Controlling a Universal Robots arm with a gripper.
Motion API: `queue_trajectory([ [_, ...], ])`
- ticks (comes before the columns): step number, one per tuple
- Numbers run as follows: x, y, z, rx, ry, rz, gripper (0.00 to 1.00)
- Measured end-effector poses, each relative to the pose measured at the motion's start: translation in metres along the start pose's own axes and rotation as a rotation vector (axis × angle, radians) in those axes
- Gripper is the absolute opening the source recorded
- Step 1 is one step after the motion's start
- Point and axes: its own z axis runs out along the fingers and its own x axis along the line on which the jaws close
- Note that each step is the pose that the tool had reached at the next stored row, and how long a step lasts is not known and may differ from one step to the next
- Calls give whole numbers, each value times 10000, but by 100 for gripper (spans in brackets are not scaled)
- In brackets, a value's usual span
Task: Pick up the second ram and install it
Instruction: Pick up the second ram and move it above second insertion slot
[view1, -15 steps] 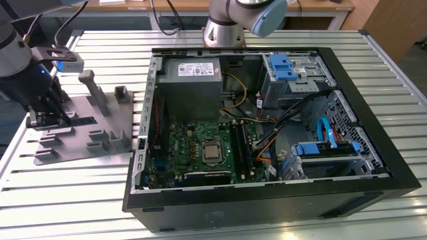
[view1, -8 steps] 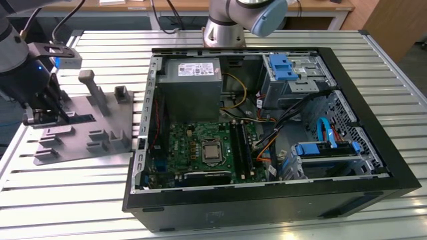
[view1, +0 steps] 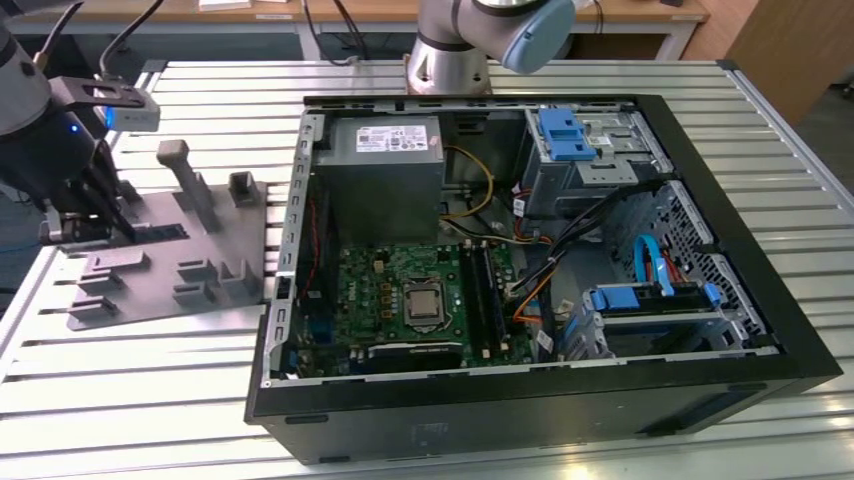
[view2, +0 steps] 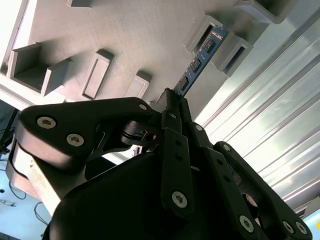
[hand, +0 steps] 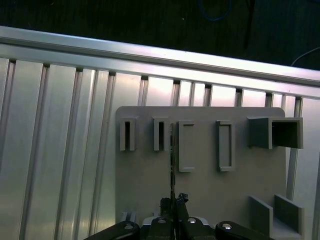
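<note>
I have the second ram (view2: 200, 62) held in the gripper above the grey fixture plate (view2: 130, 35), its far end showing between two of the plate's raised slot blocks. In the first wrist view it reads as a thin dark line (hand: 171, 155) running across the plate (hand: 210, 190), between a narrow slot and an open rectangular frame. In the exterior view I make it out as a dark strip (view1: 158, 232) over the plate (view1: 147, 250), beside the tall upright post (view1: 187, 180).

The gripper (view2: 175, 97) sits at the stick's near end, with the jaws drawn together on the board; the blue-green edge with its dark chips comes straight out from between the fingers (view2: 172, 132). The first wrist view agrees: the stick's line runs into the narrow gap at the fingertips (hand: 172, 202). From outside, the gripper (view1: 83, 225) is down over the plate's edge farthest from the computer case (view1: 747, 390).

The plate lies on the slatted aluminium table (view1: 134, 400), just beside the open case. Inside the case, the green motherboard (view1: 400, 300) lies on the side nearest the plate, with the grey power supply (view1: 387, 150) next to it.
</note>
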Motion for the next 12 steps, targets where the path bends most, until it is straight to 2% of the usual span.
queue_trajectory([
  [12, -8, 1, -130, 0, -8, 1, 14],
])
